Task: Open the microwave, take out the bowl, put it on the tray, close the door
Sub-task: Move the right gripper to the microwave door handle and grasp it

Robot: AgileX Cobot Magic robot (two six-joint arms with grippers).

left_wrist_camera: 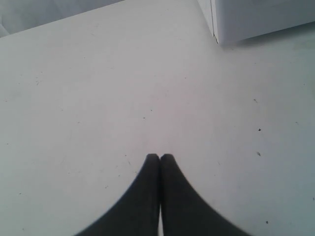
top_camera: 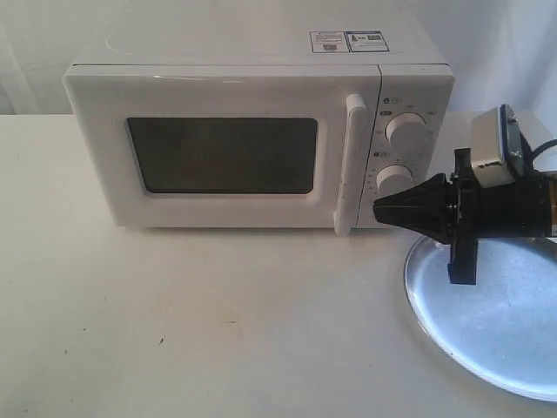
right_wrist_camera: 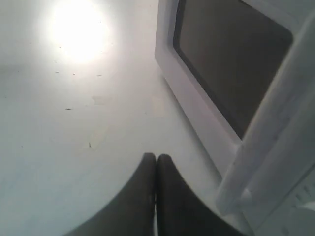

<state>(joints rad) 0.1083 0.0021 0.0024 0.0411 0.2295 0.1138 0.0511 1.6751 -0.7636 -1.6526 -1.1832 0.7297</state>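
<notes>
The white microwave (top_camera: 252, 52) stands at the back of the table, its door (top_camera: 222, 155) closed, with a dark window and a tall white handle (top_camera: 351, 165). My right gripper (top_camera: 379, 210) is shut and empty, its tip just right of the handle's lower end, in front of the lower dial (top_camera: 396, 179). In the right wrist view the shut gripper (right_wrist_camera: 156, 157) sits beside the handle (right_wrist_camera: 275, 132) and door window (right_wrist_camera: 231, 54). The silver tray (top_camera: 513, 340) lies at the right, partly under that arm. My left gripper (left_wrist_camera: 160, 157) is shut over bare table. The bowl is hidden.
The white table (top_camera: 191, 322) stretches in front of the microwave. A corner of the microwave (left_wrist_camera: 256, 19) shows in the left wrist view. The left arm does not appear in the exterior view.
</notes>
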